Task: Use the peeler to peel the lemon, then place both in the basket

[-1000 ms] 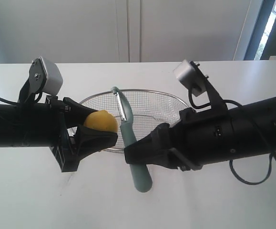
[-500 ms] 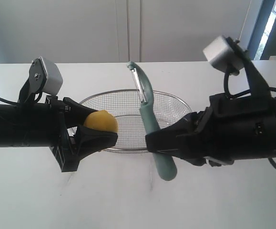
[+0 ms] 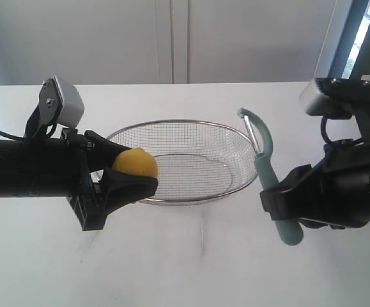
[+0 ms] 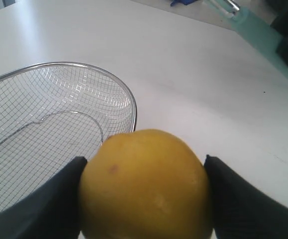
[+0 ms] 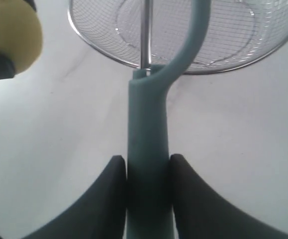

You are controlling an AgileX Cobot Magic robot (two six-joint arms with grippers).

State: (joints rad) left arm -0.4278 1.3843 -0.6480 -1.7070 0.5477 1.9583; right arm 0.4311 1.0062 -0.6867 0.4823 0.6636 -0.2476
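Left claw (image 3: 135, 171) is clamping the lemon (image 3: 135, 162), one black finger (image 4: 44, 204) pressing on each side of the fruit. Lemon is being held in the air, off the white table (image 3: 191, 268). In the exterior view it's overlapping the left end of the basket (image 3: 172, 121). Can't tell whether it's hanging over the rim or just in front of it. In the left wrist view the lemon (image 4: 144, 184) is filling the gap between the fingers, skin showing smooth yellow on the visible side, with the basket rim (image 4: 129, 94) curving past behind it.

Right claw (image 3: 275, 203) is gripping the peeler (image 3: 264, 160) low on its teal handle, fingers closed tight against both sides. The butt end is sticking out below the fingers. Peeler is standing head-up and tilting, head leaning toward the basket, metal blade running along the side facing the lemon. It's being held above the table just off the basket's right end in the exterior view, not touching it.

Right wrist view is looking along the handle (image 5: 148, 114) between the fingers (image 5: 109, 199), with the mesh basket (image 5: 109, 57) beyond the head and the lemon (image 5: 9, 30) at the frame corner.

Basket is sitting on the table between the two arms. Lemon and peeler are sitting well apart, the basket's width between them.
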